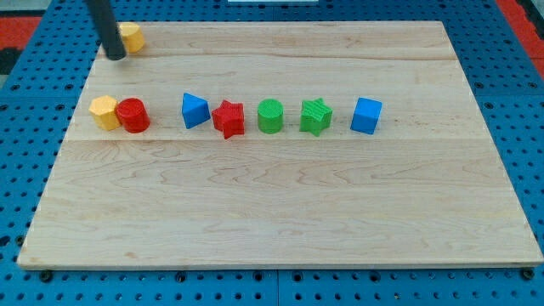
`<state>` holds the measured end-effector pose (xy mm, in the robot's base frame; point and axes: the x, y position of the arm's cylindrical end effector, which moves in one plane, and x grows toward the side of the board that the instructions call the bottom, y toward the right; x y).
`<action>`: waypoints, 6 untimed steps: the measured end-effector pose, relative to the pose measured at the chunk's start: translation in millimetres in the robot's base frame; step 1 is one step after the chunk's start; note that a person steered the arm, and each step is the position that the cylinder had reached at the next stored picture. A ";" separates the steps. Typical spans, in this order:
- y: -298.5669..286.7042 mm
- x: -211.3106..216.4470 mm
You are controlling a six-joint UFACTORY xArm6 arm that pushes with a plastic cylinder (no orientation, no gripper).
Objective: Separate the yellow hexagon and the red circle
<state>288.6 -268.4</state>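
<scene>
Tip (116,56) down on the counter (280,212) near the view's top-left corner, touching or just beside a second yellow block (131,36) at its upper right. No pincer on this rod, so no wide or narrow state to tell. Below the tip: yellow hexagon (104,112) and red circle (133,115), pressed side by side, nothing between tip and pair. Further to the view's right, in a row: blue triangle (195,110), red star (228,118), green circle (270,116), green star (315,116), blue cube (366,115).
</scene>
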 end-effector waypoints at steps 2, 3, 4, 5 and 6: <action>-36.3 56.7; -36.3 126.0; -14.7 158.6; 39.3 142.2; 54.4 90.7</action>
